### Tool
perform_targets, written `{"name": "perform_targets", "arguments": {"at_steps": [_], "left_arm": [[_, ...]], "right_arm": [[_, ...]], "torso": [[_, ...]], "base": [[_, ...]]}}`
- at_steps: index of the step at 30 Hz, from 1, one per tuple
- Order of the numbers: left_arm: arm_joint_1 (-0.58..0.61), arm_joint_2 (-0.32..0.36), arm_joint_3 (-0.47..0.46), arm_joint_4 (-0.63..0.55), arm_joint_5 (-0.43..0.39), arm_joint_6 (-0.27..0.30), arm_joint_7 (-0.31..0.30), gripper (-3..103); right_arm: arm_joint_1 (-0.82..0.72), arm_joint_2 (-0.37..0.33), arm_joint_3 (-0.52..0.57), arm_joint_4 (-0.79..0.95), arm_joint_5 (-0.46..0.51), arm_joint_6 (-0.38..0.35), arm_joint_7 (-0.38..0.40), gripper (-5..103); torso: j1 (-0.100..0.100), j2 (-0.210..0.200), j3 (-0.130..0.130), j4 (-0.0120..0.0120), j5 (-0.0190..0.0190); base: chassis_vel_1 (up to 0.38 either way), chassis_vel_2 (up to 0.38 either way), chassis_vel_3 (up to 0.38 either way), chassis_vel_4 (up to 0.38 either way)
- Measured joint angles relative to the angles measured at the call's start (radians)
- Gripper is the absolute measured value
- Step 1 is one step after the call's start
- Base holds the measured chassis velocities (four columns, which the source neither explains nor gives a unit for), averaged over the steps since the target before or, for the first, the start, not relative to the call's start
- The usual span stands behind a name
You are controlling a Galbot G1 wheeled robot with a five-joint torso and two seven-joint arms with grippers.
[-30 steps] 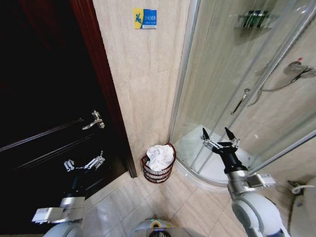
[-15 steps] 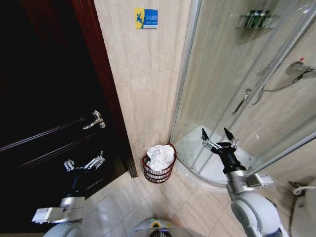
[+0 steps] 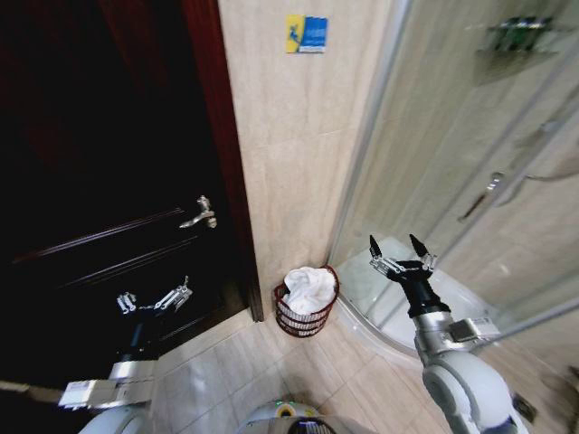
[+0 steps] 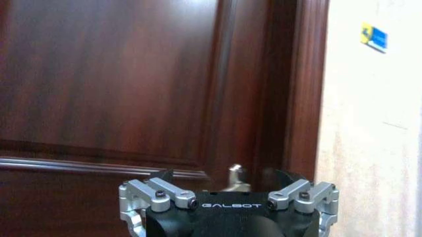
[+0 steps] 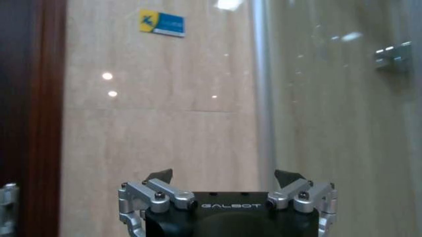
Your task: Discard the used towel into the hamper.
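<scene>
The hamper (image 3: 305, 316), a small dark red wire basket, stands on the floor against the beige tiled wall, between the door frame and the shower enclosure. A crumpled white towel (image 3: 309, 286) lies inside it, bulging above the rim. My right gripper (image 3: 398, 247) is held up to the right of the hamper, well above the floor, open and empty, and the right wrist view has it (image 5: 224, 176) facing the tiled wall. My left gripper (image 3: 152, 300) hangs open in front of the dark door, far left of the hamper, and the left wrist view shows it (image 4: 224, 175) pointing at the door.
A dark wooden door (image 3: 99, 181) with a metal lever handle (image 3: 201, 215) fills the left side. A curved glass shower enclosure (image 3: 470, 181) stands on the right. A blue and yellow sign (image 3: 307, 33) is fixed high on the wall. Beige floor tiles (image 3: 244, 371) lie before the hamper.
The whole head view has shifted: door, wall and hamper now sit farther right, so the camera has turned left. Both arms keep their places in the picture.
</scene>
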Motion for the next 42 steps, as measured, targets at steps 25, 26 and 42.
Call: {"name": "perform_targets", "arguments": {"at_steps": [25, 26, 42], "left_arm": [[0.0, 0.0, 0.0, 0.0, 0.0, 0.0, 0.0, 100], [0.0, 0.0, 0.0, 0.0, 0.0, 0.0, 0.0, 100], [0.0, 0.0, 0.0, 0.0, 0.0, 0.0, 0.0, 100]], "right_arm": [[0.001, 0.0, -0.001, -0.001, 0.001, 0.0, -0.001, 100], [0.001, 0.0, -0.001, -0.001, 0.001, 0.0, -0.001, 100], [0.001, 0.0, -0.001, -0.001, 0.001, 0.0, -0.001, 100]], "torso": [[0.0, 0.0, 0.0, 0.0004, 0.0002], [0.0, 0.0, 0.0, 0.0004, -0.0001], [0.0, 0.0, 0.0, -0.0001, 0.0]], "base": [[0.119, 0.122, 0.121, 0.126], [0.109, 0.097, 0.12, 0.092], [0.018, 0.017, 0.02, 0.019]]}}
